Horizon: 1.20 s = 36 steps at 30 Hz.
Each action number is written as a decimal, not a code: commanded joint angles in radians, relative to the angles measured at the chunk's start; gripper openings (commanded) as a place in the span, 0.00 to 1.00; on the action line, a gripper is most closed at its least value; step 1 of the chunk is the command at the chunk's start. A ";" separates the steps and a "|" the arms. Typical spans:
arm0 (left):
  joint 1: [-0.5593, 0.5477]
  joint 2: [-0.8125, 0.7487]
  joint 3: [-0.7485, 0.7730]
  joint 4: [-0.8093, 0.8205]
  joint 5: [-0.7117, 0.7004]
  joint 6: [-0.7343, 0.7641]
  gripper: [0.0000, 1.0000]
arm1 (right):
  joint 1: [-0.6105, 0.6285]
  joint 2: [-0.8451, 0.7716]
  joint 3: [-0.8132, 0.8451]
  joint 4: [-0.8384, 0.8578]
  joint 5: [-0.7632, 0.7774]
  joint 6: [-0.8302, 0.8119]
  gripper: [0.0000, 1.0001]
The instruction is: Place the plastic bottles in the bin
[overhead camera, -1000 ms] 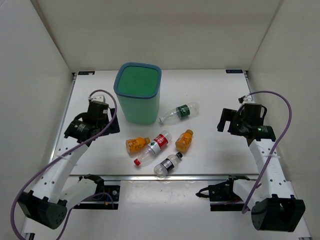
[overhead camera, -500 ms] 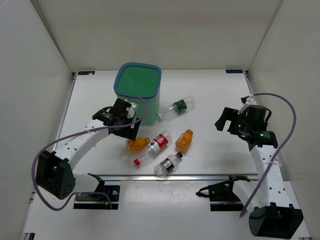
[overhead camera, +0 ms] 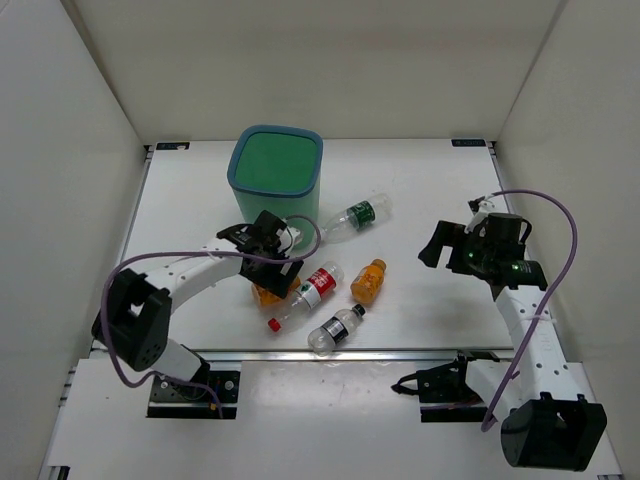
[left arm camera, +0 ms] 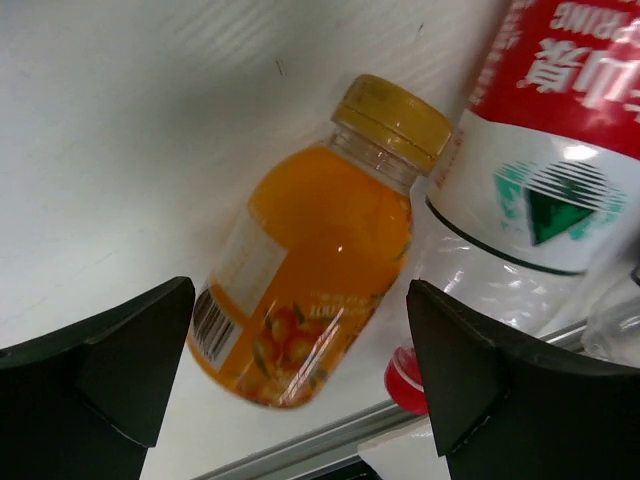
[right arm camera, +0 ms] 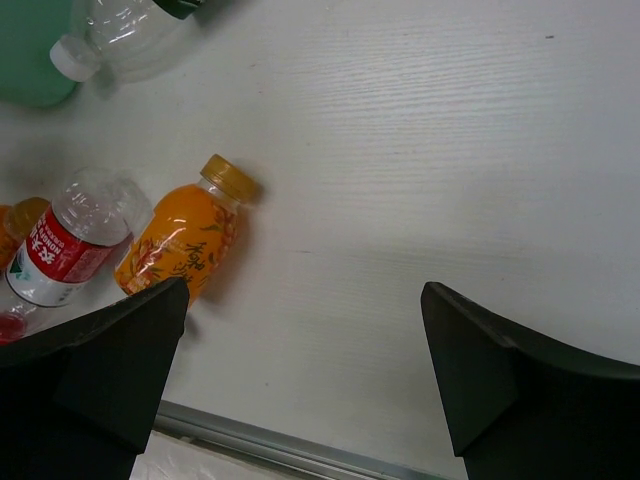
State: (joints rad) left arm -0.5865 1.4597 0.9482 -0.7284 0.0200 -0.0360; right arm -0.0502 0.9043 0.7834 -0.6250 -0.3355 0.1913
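The teal bin [overhead camera: 241, 186] stands at the back left. Five bottles lie on the table in front of it: a green-label one [overhead camera: 358, 215], a red-label one [overhead camera: 314, 288], a black-label one [overhead camera: 337, 328] and two orange ones [overhead camera: 369, 280]. My left gripper [overhead camera: 272, 272] is open right over the left orange bottle [left arm camera: 320, 240], a finger on each side, not closed on it. The red-label bottle [left arm camera: 540, 170] lies against that bottle. My right gripper [overhead camera: 440, 245] is open and empty, above bare table to the right of the other orange bottle [right arm camera: 180, 245].
White walls enclose the table on three sides. A metal rail [overhead camera: 400, 351] runs along the near edge, just past the black-label bottle. The green-label bottle's cap end [right arm camera: 75, 55] lies close to the bin's wall [right arm camera: 25, 50].
My left arm has swung right from the table's left side to above the left orange bottle, now largely hiding it from above. My right gripper has shifted slightly left.
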 commanded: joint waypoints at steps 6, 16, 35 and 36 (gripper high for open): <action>-0.021 0.045 -0.022 0.041 0.049 -0.007 0.82 | 0.024 0.004 -0.009 0.038 -0.031 -0.007 0.99; -0.116 -0.120 0.030 0.011 -0.006 -0.102 0.55 | 0.082 0.002 -0.062 0.080 -0.056 0.043 0.99; -0.050 -0.106 0.555 0.383 -0.414 -0.211 0.53 | 0.467 0.208 -0.046 0.267 0.331 0.301 1.00; -0.044 -0.078 0.560 0.398 -0.469 -0.215 0.53 | 0.478 0.232 -0.039 0.277 0.326 0.321 0.99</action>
State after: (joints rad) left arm -0.6773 1.3098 1.4822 -0.4244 -0.2531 -0.2195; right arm 0.3927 1.0981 0.7071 -0.4229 -0.0849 0.4606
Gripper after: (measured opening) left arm 0.807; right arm 0.992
